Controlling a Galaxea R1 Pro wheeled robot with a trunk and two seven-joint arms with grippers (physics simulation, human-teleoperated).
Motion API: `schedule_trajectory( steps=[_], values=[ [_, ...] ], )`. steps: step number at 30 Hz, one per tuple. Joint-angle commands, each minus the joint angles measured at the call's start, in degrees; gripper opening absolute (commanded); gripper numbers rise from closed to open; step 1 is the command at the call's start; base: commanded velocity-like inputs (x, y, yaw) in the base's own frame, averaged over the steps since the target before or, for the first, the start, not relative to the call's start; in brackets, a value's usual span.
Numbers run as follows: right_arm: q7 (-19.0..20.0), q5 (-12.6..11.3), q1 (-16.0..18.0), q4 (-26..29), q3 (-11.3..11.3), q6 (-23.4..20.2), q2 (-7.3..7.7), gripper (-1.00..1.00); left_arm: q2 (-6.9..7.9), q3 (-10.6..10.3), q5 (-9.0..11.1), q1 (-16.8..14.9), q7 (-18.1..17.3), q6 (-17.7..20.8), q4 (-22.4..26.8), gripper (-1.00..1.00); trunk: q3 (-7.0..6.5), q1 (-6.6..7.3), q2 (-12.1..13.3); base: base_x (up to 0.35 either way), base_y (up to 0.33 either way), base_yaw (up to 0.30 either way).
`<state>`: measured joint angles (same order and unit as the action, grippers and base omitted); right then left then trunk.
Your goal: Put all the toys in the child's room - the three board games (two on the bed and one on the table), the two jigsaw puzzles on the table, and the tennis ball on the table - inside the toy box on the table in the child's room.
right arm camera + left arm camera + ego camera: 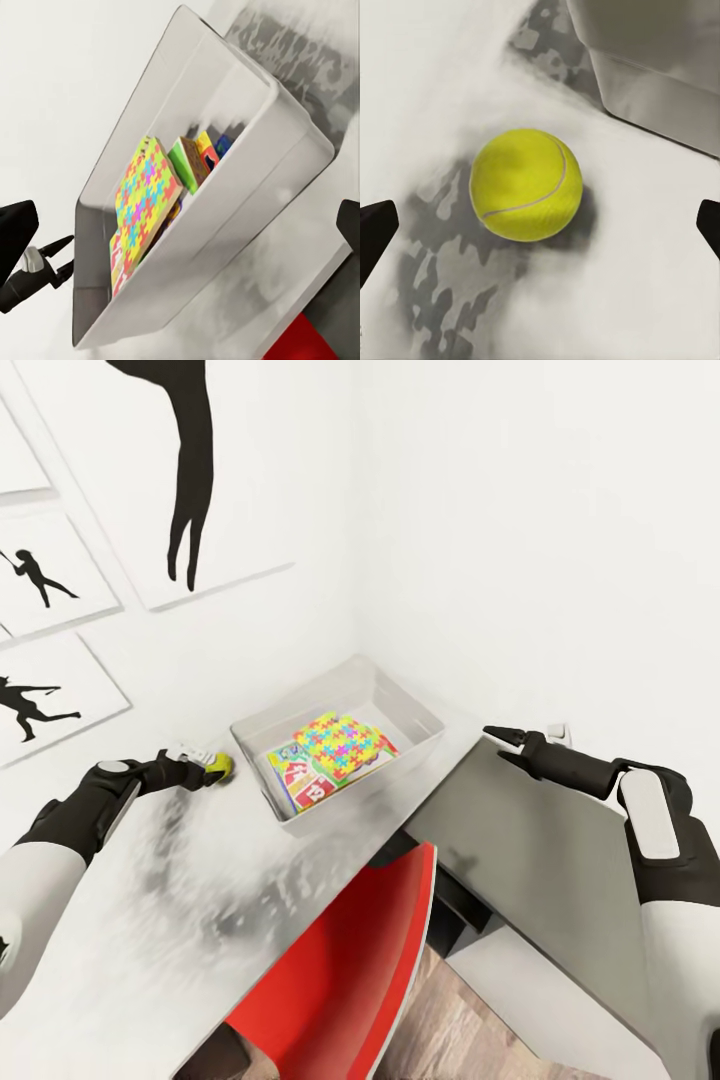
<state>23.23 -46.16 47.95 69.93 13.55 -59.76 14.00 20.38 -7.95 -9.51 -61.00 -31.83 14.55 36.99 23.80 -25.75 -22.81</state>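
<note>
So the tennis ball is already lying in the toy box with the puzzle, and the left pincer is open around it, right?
Not quite. The tennis ball is on the table beside the toy box, not in it, as the left wrist view shows. The left pincer is open around it, and the puzzle is in the box.

Head looks down; wrists closer, sharing the toy box (345, 705).

The table (150, 960) is white with grey mottled patches, set into the corner of the white walls. On it rests the toy box (415, 712), an open white bin holding a bright jigsaw puzzle (340, 746) on top of other boxes. The tennis ball (220, 765) lies on the tabletop just beside the toy box, apart from its wall.
</note>
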Motion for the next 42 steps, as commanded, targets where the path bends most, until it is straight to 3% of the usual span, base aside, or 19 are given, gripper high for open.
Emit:
schedule_trajectory(
  steps=[1, 5, 24, 42],
  values=[
    [0.59, 0.54, -0.08, 0.01, 0.09, -0.24, -0.02, 1.0, 0.09, -0.08, -0.38, -0.06, -0.19, 0.17, 0.1, 1.0, 0.13, -0.03, -0.11, 0.0, 0.0, 0.0],
    [1.54, -0.12, -0.9, 0.04, 0.69, -0.24, 0.24, 1.0, 0.02, -0.28, -1.55, -1.36, -1.44, 1.47, 0.24, 1.0, 0.13, -0.03, -0.11, 0.0, 0.0, 0.0],
    [1.3, 0.19, -1.72, -0.19, 0.87, -0.24, 0.32, 1.0, -0.31, -0.33, -3.33, -7.52, 0.5, 2.02, 0.47, 1.0, 0.13, -0.03, -0.11, 0.0, 0.0, 0.0],
    [1.29, 0.19, -1.72, -0.66, 0.87, -0.24, 0.37, 1.0, -0.27, -0.67, -3.93, -7.68, 0.47, 1.86, 0.46, 1.0, 1.0, -0.03, -0.11, 0.0, 0.0, 0.0]
  ],
)
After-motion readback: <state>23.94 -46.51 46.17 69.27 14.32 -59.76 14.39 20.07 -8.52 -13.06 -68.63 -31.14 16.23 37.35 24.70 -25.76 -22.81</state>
